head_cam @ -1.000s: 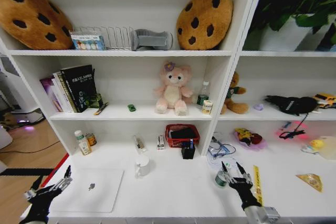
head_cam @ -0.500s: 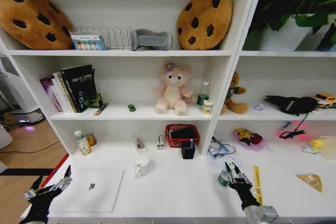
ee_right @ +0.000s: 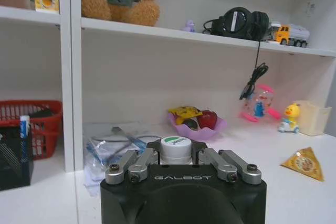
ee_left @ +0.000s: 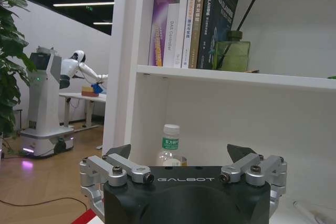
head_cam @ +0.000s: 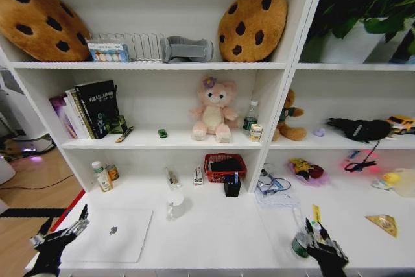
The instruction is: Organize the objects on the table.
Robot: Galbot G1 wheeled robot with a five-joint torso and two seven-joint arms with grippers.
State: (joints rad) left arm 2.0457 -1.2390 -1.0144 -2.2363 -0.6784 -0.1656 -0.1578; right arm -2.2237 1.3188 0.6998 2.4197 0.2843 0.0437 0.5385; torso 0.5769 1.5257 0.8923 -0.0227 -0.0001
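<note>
So the right gripper (head_cam: 310, 237) is up in the air near the front edge of the long white desk top (head_cam: 220, 231), clamped around a small jar with a white-and-green lid (ee_right: 175, 146). From the wrist camera you can see the jar's lid poking up right between the two metal fingers (ee_right: 137, 162), which are pressed in on either side of it. From the head view the jar appears just beside the yellow strip (head_cam: 316, 213) lying on the desk.

The left gripper (head_cam: 59, 228) is parked off the desk's left front corner, jaws spread wide with nothing in them, just next to the closed silver laptop (head_cam: 113, 234).

Rest of the desk: a white mug (head_cam: 175, 205) near the middle, a small black pen holder (head_cam: 232, 187) in front of a red wire basket (head_cam: 224, 166), and a white plastic bottle with a green label (ee_left: 170, 148) standing at the back left, against the tall white shelving unit (head_cam: 267, 98).
</note>
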